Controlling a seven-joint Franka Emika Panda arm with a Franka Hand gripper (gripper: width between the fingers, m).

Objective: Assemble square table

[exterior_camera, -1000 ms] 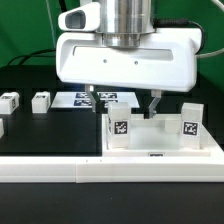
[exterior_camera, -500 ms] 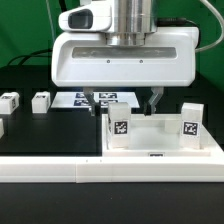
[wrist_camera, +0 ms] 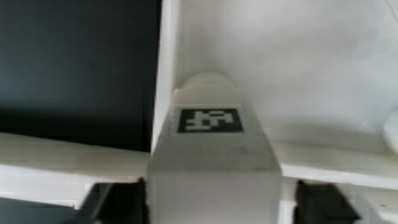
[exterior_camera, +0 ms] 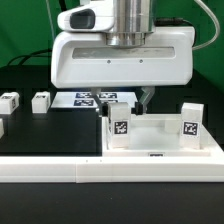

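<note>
The square table slab [exterior_camera: 160, 143] lies at the exterior view's right, against the front rail. Two white tagged legs stand upright on it: one at its near left corner [exterior_camera: 119, 130] and one at its right [exterior_camera: 189, 122]. My gripper [exterior_camera: 122, 102] hangs straight over the left leg, with a finger on each side of its top. In the wrist view this leg [wrist_camera: 210, 121] fills the gap between the dark fingers [wrist_camera: 111, 196] of my gripper [wrist_camera: 214, 200], and the slab [wrist_camera: 302, 70] lies beside it. The gripper is still closing on the leg.
Loose white legs lie on the black board at the exterior view's left [exterior_camera: 9, 101] [exterior_camera: 40, 101], with another at the left edge [exterior_camera: 1, 127]. The marker board [exterior_camera: 85, 98] lies behind the gripper. The long white rail [exterior_camera: 60, 172] runs along the front.
The two fingers have drawn inward toward the left leg over the last second. The gripper body has turned, while the slab and loose legs have stayed where they were.
</note>
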